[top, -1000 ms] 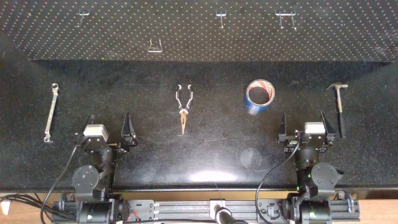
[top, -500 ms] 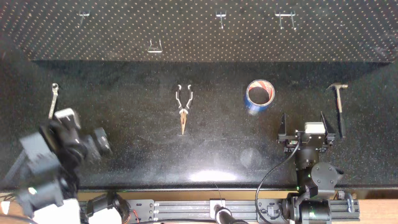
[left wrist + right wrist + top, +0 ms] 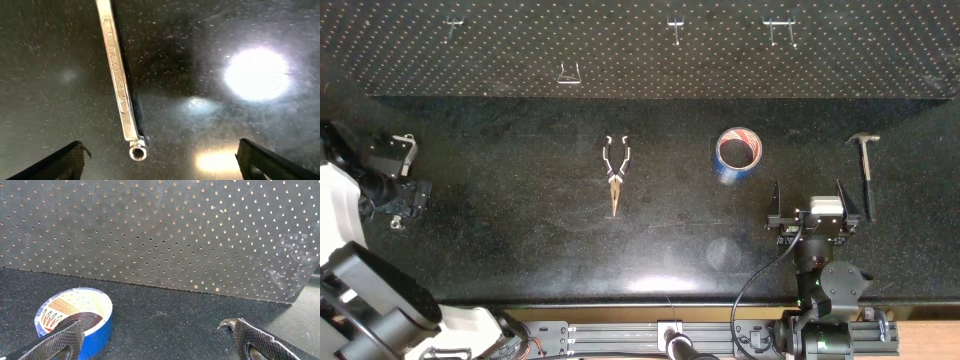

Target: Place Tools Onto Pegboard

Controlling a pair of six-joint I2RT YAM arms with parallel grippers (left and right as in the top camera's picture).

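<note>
A black pegboard (image 3: 640, 45) runs along the whole back, and a black speckled desk (image 3: 540, 240) with loads of bare space sits in front of it. The left arm (image 3: 380, 175) is out over the far left side of the desk. Its jaws are spread wide above the wrench (image 3: 117, 75), whose round end sits between the tips with nothing pinched. The right arm (image 3: 817, 215) sits near its base, jaws also wide open and empty, facing the board with the blue tape roll (image 3: 738, 152) on one side and the hammer (image 3: 865, 170) on the other. The pliers (image 3: 615, 175) lie mid-desk, well apart from everything. The little hooks (image 3: 569, 73) on the board are all bare, so I'd say none of the four tools is up yet and the wrench looks like first pick. Room-wise, the wrench is near the left edge and the hammer near the right. The tools are well spread, so there's plenty of space to come in, but the board rises close behind them.
</note>
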